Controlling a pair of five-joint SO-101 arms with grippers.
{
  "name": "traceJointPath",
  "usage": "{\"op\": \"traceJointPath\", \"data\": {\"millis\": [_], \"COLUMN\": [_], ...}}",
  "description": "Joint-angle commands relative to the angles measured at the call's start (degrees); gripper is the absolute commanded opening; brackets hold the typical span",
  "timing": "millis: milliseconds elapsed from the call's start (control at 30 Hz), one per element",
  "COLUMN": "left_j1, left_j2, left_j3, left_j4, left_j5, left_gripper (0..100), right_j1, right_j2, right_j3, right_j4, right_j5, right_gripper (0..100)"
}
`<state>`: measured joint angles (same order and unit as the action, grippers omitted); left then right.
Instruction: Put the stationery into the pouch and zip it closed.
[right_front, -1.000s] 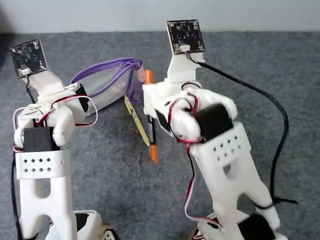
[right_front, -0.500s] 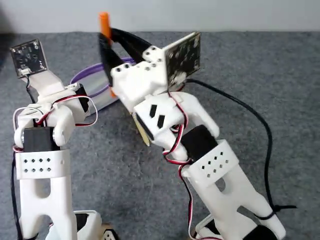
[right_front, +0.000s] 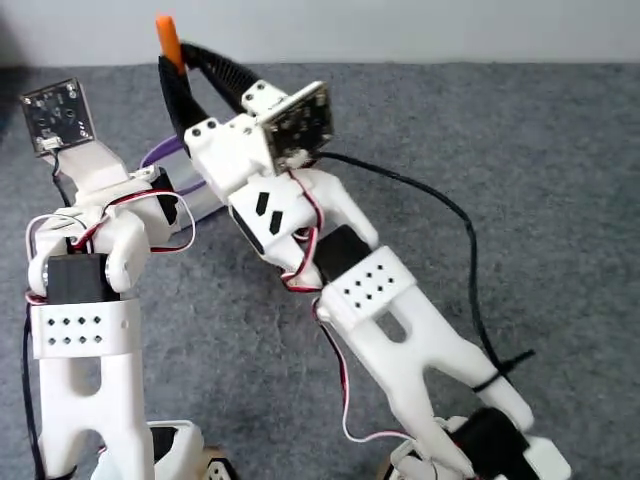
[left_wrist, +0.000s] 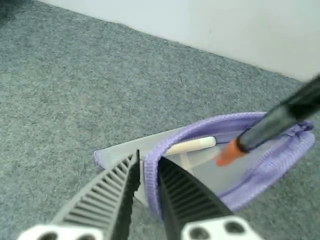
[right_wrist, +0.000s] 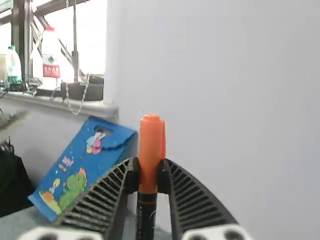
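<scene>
Grey carpet (right_front: 560, 150) as work surface, plain white wall (right_front: 450, 30) behind.

Change: 1 s ago the marker was already held above the carpet next to a yellowish stick, w/ the right arm (right_front: 400, 330) bent down over it. Half a sec ago it was still off the carpet. Now the arm has swung over toward the left arm (right_front: 85, 300), and the marker (right_front: 168, 38) is carried upright, orange cap on top. Left arm hasn't moved across all three frames.

Meaning: pick is done and transfer is underway, but insert is not done yet. In the left wrist view the marker's lower end hangs over the pouch (left_wrist: 265, 170) mouth, tilted. Can't tell if the tip is past the rim. Zip is wide open, so closing is still to do.

Tools:
- Right gripper (right_wrist: 148, 170): jaws clamped on the marker by the lower part of the cap, barrel vertical between them, no visible slack.
- Left gripper (left_wrist: 148, 162): jaws almost together, pinching the pouch's purple rim and holding the mouth open and propped up.

Small stuff: a pale stick (left_wrist: 190, 146) shows at the pouch mouth. Probably inside, but could be seen through the clear wall, not sure.
</scene>
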<state>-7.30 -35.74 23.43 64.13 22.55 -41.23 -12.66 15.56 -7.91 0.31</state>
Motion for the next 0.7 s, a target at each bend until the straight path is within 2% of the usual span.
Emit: {"op": "traceJointPath", "data": {"millis": [0,133,333,667], "left_j1": [-0.3,-0.3,-0.3,-0.2], "left_j2": [-0.8,-0.8,-0.8,-0.8], "left_j3": [-0.5,-0.5,-0.5,-0.6], "left_j4": [-1.4,-1.4,-1.5,-1.5], "left_j5": [-0.6,-0.6,-0.6,-0.6], "left_gripper": [1,1,1,1], "right_j1": [-0.3,-0.6,-1.2,-1.2], "right_j2": [-0.1,-1.0,-5.0,-15.3], "right_j3": [2.4,6.9,6.0,5.2], "right_j4": [-1.4,-1.2,11.1,19.7], "right_j5": [2.6,8.9,7.4,6.0], "right_gripper": [0.9,2.4,19.0,6.3]}}
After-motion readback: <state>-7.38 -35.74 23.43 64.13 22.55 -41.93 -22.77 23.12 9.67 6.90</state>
